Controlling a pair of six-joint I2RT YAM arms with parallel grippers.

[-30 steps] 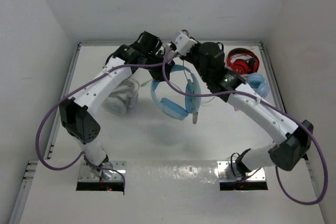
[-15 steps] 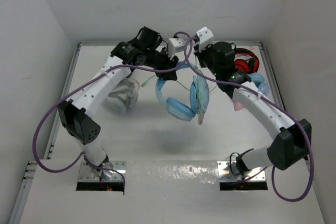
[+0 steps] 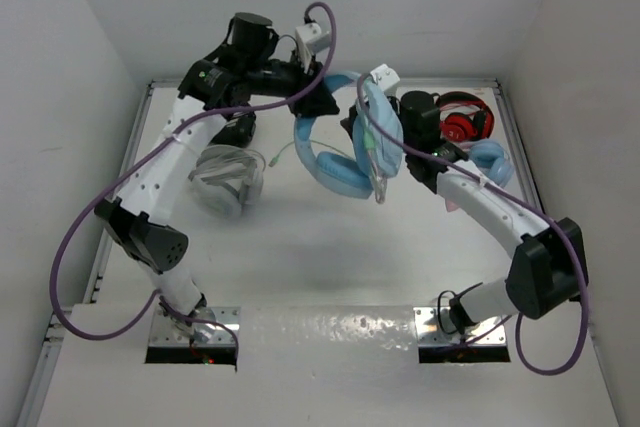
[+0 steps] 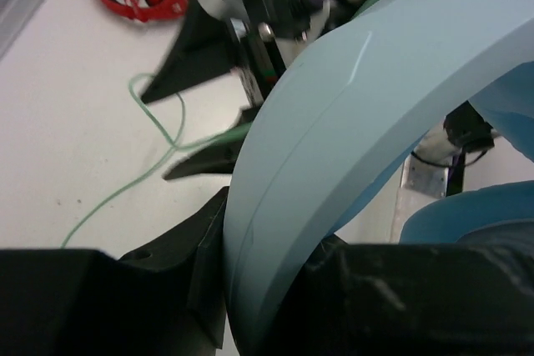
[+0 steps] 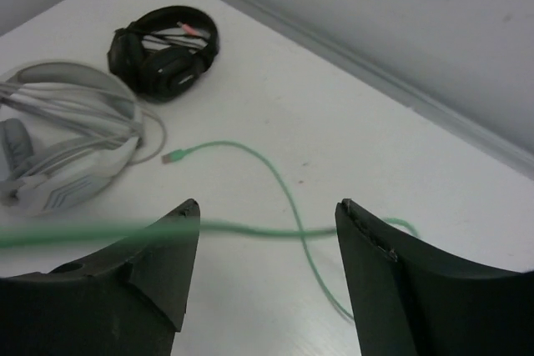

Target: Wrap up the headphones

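1. The headphones [image 3: 332,162] hang in the air, up and to the right of the grey-white pair [image 3: 225,182], clear of the table [image 3: 300,247]. The left claw [image 3: 318,102] is clamped narrow on their headband [image 4: 334,147].
2. The right claw [image 5: 263,223] stands wide and holds nothing. The green cable [image 5: 299,229] runs loose across its gap, and the plug [image 5: 173,156] lies just beside the grey-white pair.
3. If the right claw closes before the strand sits between its fingers, it would likely miss the cable, and no loop would form.
4. The trailing cable could catch on the grey-white pair and drag it. The headphones could also swing and twist in the single grip.
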